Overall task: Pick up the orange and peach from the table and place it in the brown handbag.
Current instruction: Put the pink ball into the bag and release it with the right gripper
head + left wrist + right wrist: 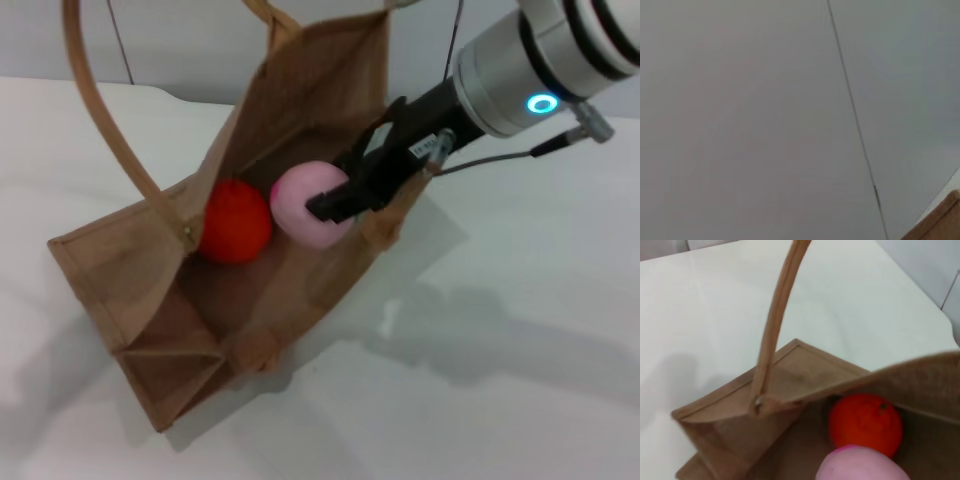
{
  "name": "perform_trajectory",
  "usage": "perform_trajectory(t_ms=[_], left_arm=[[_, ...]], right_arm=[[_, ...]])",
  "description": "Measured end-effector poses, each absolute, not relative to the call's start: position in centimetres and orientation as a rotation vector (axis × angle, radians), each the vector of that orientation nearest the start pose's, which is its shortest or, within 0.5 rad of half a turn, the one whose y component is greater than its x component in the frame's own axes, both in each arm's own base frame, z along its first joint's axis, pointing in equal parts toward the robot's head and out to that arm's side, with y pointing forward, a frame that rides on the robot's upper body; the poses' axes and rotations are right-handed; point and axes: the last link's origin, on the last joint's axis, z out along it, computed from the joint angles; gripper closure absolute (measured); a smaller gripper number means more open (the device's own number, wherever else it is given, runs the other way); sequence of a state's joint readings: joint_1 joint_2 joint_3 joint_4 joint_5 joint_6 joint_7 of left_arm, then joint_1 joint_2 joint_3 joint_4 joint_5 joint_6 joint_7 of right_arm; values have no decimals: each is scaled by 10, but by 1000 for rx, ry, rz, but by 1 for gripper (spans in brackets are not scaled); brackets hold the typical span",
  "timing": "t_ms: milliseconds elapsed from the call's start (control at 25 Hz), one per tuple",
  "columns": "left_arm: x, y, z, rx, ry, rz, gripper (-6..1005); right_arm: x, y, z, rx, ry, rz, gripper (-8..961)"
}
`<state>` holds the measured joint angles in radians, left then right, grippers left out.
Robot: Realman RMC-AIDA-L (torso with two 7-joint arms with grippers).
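The brown handbag (150, 290) stands open on the white table, one loop handle (100, 110) rising out of the top of the head view. The orange (235, 222) lies inside the bag on its floor. My right gripper (335, 192) reaches into the bag's mouth from the right and is shut on the peach (300, 210), holding it just beside the orange. In the right wrist view the orange (865, 423) lies inside the bag (740, 410) and the peach (860, 465) is close below the camera. My left gripper is out of view.
The white table (500, 380) spreads around the bag. The left wrist view shows a grey wall and a tan edge (940, 222) in one corner. The bag's same loop handle (777, 320) stands upright in the right wrist view.
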<state>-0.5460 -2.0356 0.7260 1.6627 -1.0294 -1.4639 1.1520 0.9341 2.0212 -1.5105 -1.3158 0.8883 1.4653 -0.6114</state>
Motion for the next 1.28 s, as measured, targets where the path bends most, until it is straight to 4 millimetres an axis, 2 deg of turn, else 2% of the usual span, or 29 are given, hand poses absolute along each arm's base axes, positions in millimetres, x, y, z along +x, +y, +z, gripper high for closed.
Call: perform_trajectory(t_ms=[120, 200, 440, 840, 1280], left_arm=[[-141, 374, 180, -2274, -250, -362, 885], [-138, 374, 179, -2280, -245, -362, 885], [-136, 373, 178, -2283, -242, -368, 886], [-134, 373, 178, -2286, -237, -375, 886], [-132, 370, 181, -2279, -226, -370, 885]], right_arm=[[25, 382, -30, -2914, 374, -170, 380], [31, 389, -37, -2910, 383, -174, 380], [40, 397, -40, -2893, 382, -169, 381], [41, 404, -45, -2857, 324, -174, 377], [43, 405, -51, -2838, 276, -216, 315]])
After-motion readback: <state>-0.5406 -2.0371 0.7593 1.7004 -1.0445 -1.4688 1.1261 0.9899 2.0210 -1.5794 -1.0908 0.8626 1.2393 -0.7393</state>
